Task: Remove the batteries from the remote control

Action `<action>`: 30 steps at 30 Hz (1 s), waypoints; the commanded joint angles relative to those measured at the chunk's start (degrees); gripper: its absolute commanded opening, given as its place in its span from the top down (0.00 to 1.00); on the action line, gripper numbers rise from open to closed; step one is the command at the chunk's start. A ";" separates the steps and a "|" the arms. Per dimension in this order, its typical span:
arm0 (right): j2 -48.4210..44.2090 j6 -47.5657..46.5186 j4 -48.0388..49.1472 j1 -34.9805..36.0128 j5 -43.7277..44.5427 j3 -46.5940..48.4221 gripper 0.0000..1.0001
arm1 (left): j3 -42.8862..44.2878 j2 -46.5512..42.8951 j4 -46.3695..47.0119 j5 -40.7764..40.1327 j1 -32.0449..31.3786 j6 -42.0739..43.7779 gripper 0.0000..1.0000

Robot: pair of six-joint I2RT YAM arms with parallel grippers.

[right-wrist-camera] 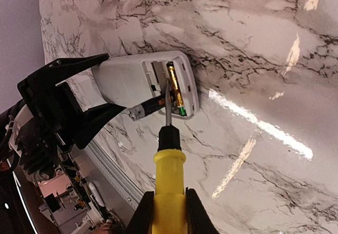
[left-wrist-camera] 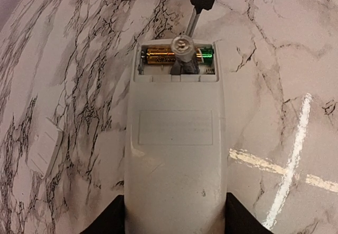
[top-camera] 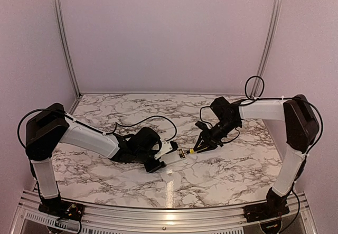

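At the middle of the marble table (top-camera: 227, 176), I have the remote control (left-wrist-camera: 177, 139) back-side up with its battery recess (left-wrist-camera: 158, 71) uncovered, so the opening step looks done. As I read it, neither cell is out yet. The gold battery (left-wrist-camera: 161, 56) lies seated across the recess. The dark battery (right-wrist-camera: 147, 108) is tipped up, one end lifted clear of the housing and the other down in the bay. What remains is to free that one fully, then the gold one.

My left gripper (left-wrist-camera: 177, 224) stands about half open, clamped on the remote's long sides. My right gripper (right-wrist-camera: 169, 213) is squeezed tight on the yellow handle of the screwdriver (right-wrist-camera: 169, 176). Its tip reaches into the recess by the raised dark battery, though I cannot tell whether they touch.
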 commanded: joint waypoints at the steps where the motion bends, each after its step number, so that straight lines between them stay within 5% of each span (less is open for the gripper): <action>1: 3.02 0.71 -8.41 1.87 2.19 4.07 1.00 | 0.13 -0.17 2.88 -6.24 0.67 1.37 1.00; 16: 3.87 -1.04 -11.10 1.87 6.77 7.30 1.00 | 1.67 1.14 0.73 -4.15 0.59 0.70 1.00; 30: 1.79 -2.31 -13.74 2.03 11.06 12.50 1.00 | 5.72 4.42 -6.28 5.98 0.67 -0.99 1.00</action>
